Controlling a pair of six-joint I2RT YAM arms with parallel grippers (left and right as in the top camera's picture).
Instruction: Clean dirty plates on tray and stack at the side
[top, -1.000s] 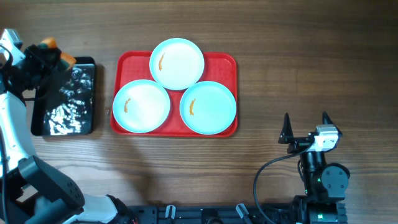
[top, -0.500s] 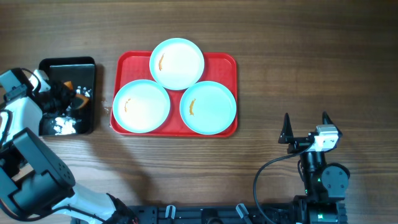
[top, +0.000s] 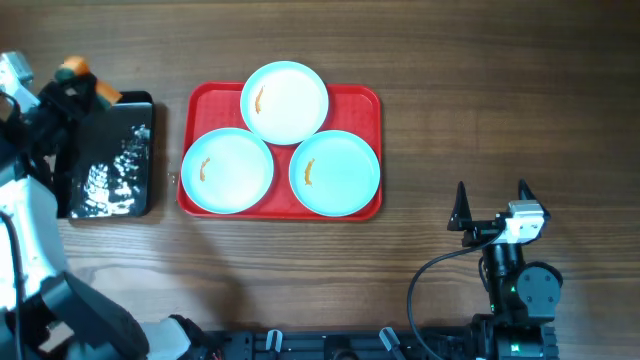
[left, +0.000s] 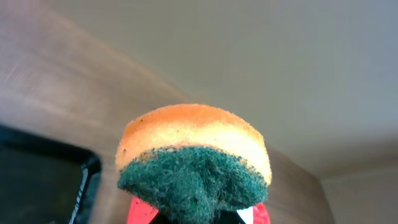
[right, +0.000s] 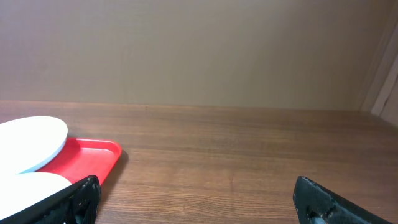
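Observation:
Three pale aqua plates, each with an orange smear, lie on the red tray (top: 365, 98): one at the back (top: 285, 102), one front left (top: 228, 170), one front right (top: 335, 172). My left gripper (top: 84, 88) is shut on an orange sponge with a green scouring side (left: 193, 162), held above the back edge of the black tray (top: 110, 160), left of the red tray. My right gripper (top: 491, 205) is open and empty, well above the table, right of the red tray (right: 81, 158). A plate's edge (right: 31, 140) shows at the left of its view.
The black tray holds shiny wet liquid. Bare wooden table (top: 480, 100) lies right of and behind the red tray. The right arm's base stands at the front right edge.
The left gripper with the sponge dipped into the black tray half a second ago and has now risen back above the tray's back edge. The right arm has not moved.

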